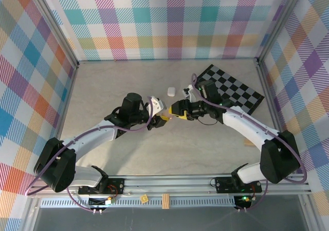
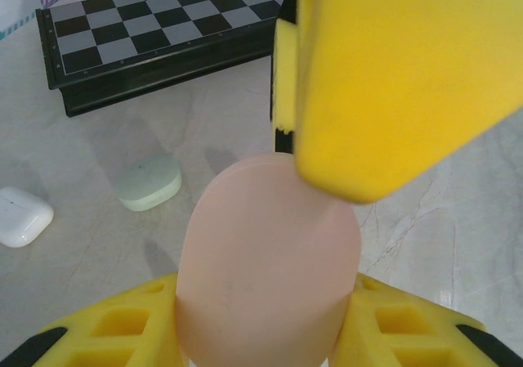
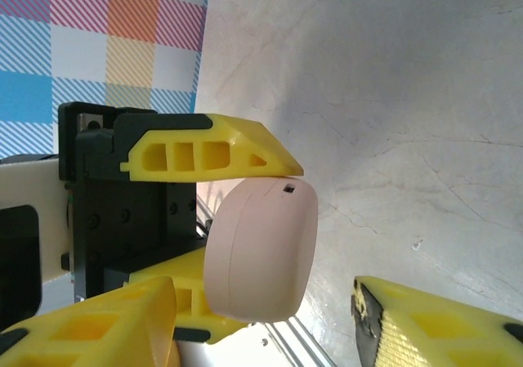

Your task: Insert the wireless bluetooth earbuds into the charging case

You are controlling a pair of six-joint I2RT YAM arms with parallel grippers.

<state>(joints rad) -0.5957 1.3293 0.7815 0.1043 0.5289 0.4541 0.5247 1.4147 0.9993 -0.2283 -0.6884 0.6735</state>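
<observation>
From above, the left end effector (image 1: 162, 116) and right end effector (image 1: 175, 113) meet over the worktop (image 1: 128, 76), a white case (image 1: 171, 91) lying just beyond. In the left wrist view the pink charging case (image 2: 270, 252) sits clamped between the left arm's yellow fingers (image 2: 122, 330). From the right wrist, the right jaws stand apart near it; the shell looks light, rigid and slick, best pinched on its broad faces, clear of the lid seam
</observation>
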